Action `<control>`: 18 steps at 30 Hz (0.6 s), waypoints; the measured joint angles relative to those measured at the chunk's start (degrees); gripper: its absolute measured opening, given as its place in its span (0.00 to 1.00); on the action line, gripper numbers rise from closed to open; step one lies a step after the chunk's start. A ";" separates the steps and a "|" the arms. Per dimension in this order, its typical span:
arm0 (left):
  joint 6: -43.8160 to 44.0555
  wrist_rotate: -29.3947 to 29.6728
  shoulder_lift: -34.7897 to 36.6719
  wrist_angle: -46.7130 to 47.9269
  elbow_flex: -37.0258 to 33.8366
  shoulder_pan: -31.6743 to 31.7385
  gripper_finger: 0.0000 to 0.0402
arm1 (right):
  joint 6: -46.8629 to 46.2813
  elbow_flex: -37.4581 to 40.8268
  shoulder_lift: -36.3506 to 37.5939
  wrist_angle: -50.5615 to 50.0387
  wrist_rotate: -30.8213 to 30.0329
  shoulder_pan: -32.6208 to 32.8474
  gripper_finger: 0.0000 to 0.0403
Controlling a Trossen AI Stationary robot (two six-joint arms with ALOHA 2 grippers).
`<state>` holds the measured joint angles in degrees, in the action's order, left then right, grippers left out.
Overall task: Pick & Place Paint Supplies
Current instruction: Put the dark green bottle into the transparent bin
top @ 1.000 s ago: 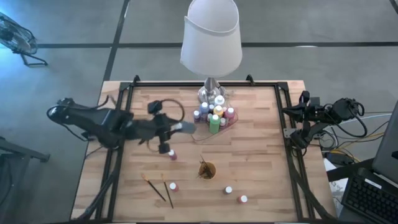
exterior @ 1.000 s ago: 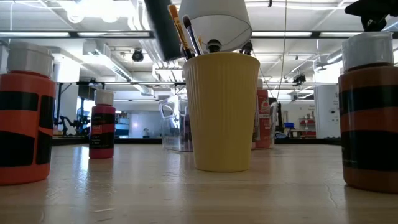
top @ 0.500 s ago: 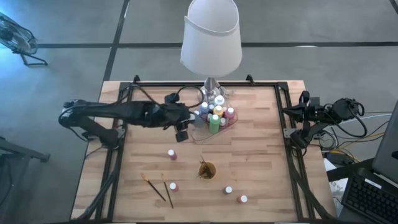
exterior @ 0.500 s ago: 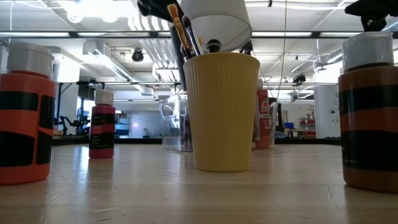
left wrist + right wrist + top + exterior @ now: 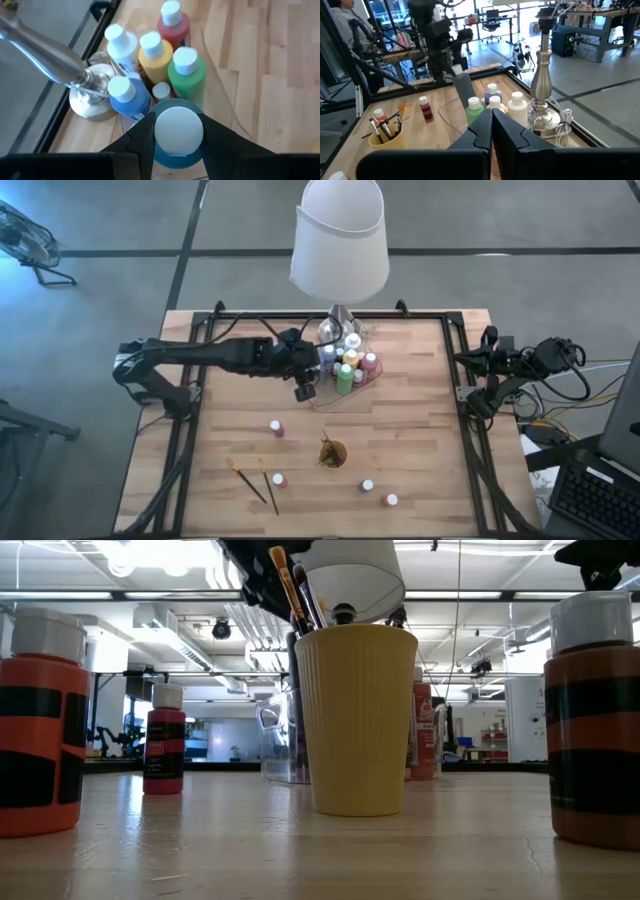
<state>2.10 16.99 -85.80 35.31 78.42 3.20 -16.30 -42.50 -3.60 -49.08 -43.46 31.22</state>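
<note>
My left gripper (image 5: 312, 377) hangs over the near left corner of the clear tray (image 5: 352, 383) beside the lamp base, shut on a blue-grey paint bottle (image 5: 178, 152) with a white cap. In the tray stand several white-capped bottles, among them a green one (image 5: 187, 74), a yellow one (image 5: 154, 56) and a blue one (image 5: 127, 96). Loose bottles (image 5: 276, 427) (image 5: 279, 479) (image 5: 368, 485) stand on the wood near the cup, and two brushes (image 5: 258, 485) lie flat at the near left. My right gripper (image 5: 491, 125) is shut and holds nothing at the table's right edge. My left gripper pinches the bottle at its white cap end (image 5: 161, 131), one finger on each side. The fingers slant down from the table's left and lie along the bottle. The bottle points away past the fingertips, its lower end about level with the tops of the tray's bottles.
A lamp with a white shade (image 5: 340, 240) stands at the far middle, its metal base (image 5: 92, 97) just behind the tray. A yellow-orange cup (image 5: 333, 452) with brushes stands in the near middle. A further bottle (image 5: 390, 500) stands near the front edge.
My left gripper has carried the bottle toward the table's far and right side, from above the loose bottle at left of centre to the tray by the lamp, sinking a little. Its hold has stayed the same.
</note>
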 joint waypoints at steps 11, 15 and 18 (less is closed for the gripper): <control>0.20 -3.05 -5.16 -1.75 -0.03 2.75 0.33 | -0.02 0.00 0.00 0.00 0.02 0.02 0.02; 0.32 -3.20 -7.01 -2.57 -0.01 3.16 0.33 | -0.02 0.00 0.02 0.00 0.00 0.00 0.02; 0.32 -4.87 -8.56 -3.46 -0.02 3.61 0.33 | -0.02 0.00 0.00 0.00 0.00 0.00 0.02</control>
<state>2.42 12.11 -94.37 31.85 78.40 6.80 -16.32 -42.50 -3.60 -49.08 -43.46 31.22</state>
